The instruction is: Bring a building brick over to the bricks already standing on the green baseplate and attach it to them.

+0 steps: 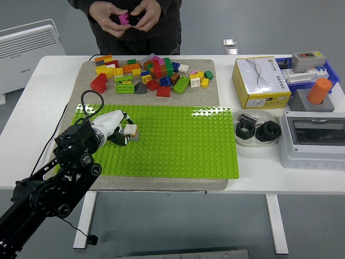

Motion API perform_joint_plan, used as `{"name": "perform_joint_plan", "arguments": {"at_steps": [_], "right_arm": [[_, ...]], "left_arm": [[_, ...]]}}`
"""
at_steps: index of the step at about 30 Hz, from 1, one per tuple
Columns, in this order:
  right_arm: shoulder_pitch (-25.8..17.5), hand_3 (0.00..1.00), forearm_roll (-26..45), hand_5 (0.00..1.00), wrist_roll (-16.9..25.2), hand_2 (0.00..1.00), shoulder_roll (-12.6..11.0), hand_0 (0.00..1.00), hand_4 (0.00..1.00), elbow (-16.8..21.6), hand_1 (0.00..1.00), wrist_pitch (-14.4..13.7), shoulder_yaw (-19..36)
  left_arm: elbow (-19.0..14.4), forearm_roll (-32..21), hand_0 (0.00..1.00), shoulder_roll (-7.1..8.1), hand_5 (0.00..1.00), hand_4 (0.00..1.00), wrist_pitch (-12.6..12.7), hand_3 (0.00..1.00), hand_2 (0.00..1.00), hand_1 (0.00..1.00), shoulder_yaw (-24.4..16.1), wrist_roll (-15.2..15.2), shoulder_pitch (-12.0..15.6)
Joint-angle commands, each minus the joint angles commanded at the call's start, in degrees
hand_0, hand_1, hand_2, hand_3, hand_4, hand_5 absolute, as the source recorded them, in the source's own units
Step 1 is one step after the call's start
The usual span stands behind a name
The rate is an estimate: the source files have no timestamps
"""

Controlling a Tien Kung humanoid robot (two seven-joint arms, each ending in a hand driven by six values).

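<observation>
— Green baseplate (178, 143) there — where's the robot's left hand (114, 131)?

— Low over its left end, fingers curled round a small white-topped brick (131, 130) sitting on the studs.

— And the loose brick pile (151, 74)?

— Beyond, on the grey mat. Past the table, a person's hands (131, 15) hold a pink brick (124, 19).

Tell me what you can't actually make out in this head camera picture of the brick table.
- Left hand: its own white shell covers most of the fingers, so whether it grips the small brick stack is unclear.
- Brick stack: too small to tell if its bricks are fully joined.
- Right arm: outside the picture.
- Person's hands: fingers cover most of the pink piece.
- Yellow box: print too small to read.
</observation>
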Motion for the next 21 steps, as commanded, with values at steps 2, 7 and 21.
{"name": "perform_joint_plan", "arguments": {"at_steps": [2,7,21], "right_arm": [[0.0,0.639,0.0,0.998,0.0,0.604,0.0,0.609,0.858,0.0,0.587,0.0,0.0],[0.0,0.638,0.0,0.998,0.0,0.600,0.0,0.609,0.860,0.0,0.587,0.0,0.1],[-0.1,0.638,0.4,0.998,-0.1,0.599,0.0,0.608,0.860,0.0,0.586,-0.1,-0.3]], "left_arm": [[-0.2,0.0,0.210,-0.01,0.002,0.324,0.3,0.319,0.052,0.002,0.0,0.0,0.0],[-0.6,0.1,0.212,-0.01,0.002,0.323,0.4,0.297,0.051,0.002,0.0,0.0,0.1],[-0.7,0.7,0.212,-0.11,0.002,0.321,0.7,0.297,0.049,0.002,-0.1,0.6,0.2]]}}
